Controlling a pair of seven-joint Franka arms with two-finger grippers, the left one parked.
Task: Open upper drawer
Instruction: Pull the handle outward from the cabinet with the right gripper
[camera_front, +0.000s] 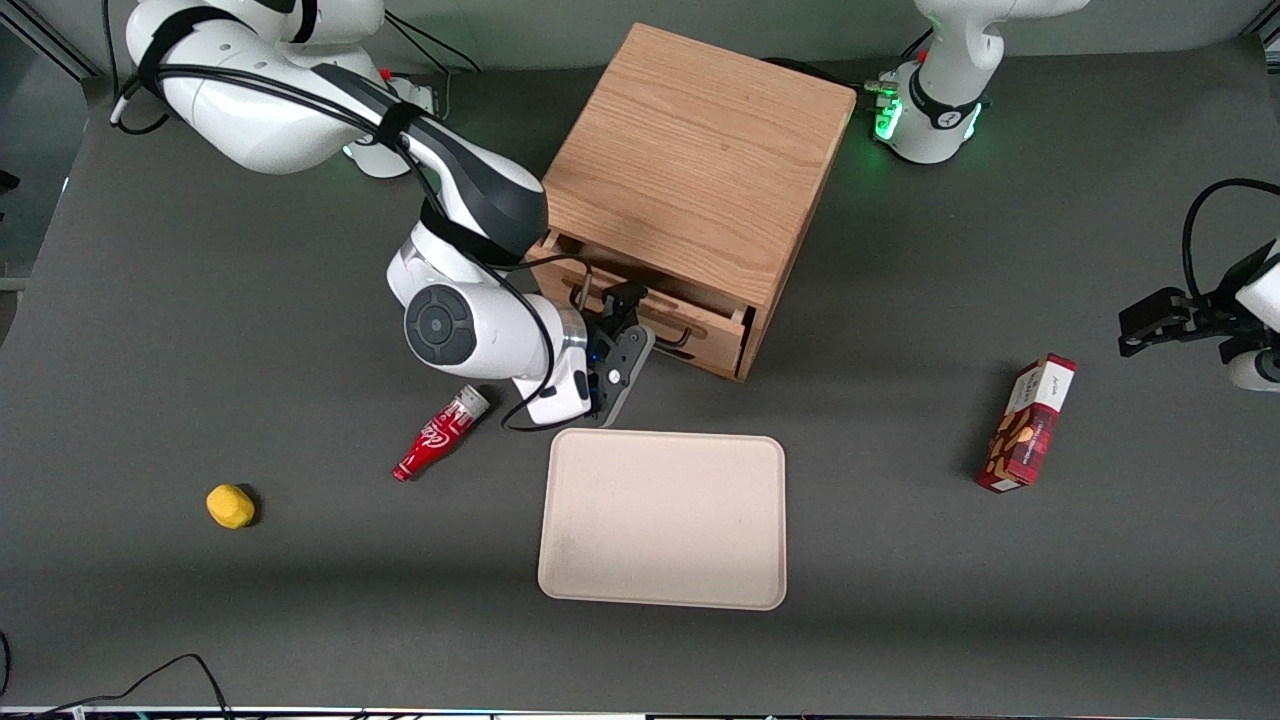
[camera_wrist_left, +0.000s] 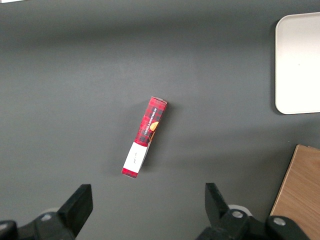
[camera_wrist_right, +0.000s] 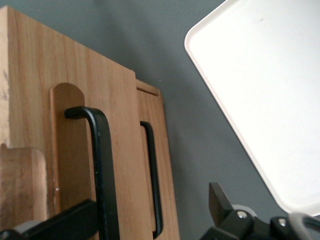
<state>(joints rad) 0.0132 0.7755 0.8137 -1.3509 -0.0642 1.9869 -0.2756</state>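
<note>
Front view is showing the tray (camera_front: 662, 520) nearest, then the bottle (camera_front: 440, 433) and the box (camera_front: 1028, 424), whose writing is too small for reading. Farther off, the pincer (camera_front: 622, 330) is sitting spread at the handle (camera_front: 640, 312) of the upper drawer (camera_front: 655, 322), one finger lying under the bar. That drawer is standing pulled partway out of the cabinet (camera_front: 690, 160) on the counter (camera_front: 900, 600); more travel probably remains.

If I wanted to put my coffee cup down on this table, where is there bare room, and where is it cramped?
Bare mat lies between the tray and the red box, and nearer the camera than the yellow lump. It is cramped in front of the cabinet: the gripper sits at the upper drawer, with the red tube beside the arm.
</note>
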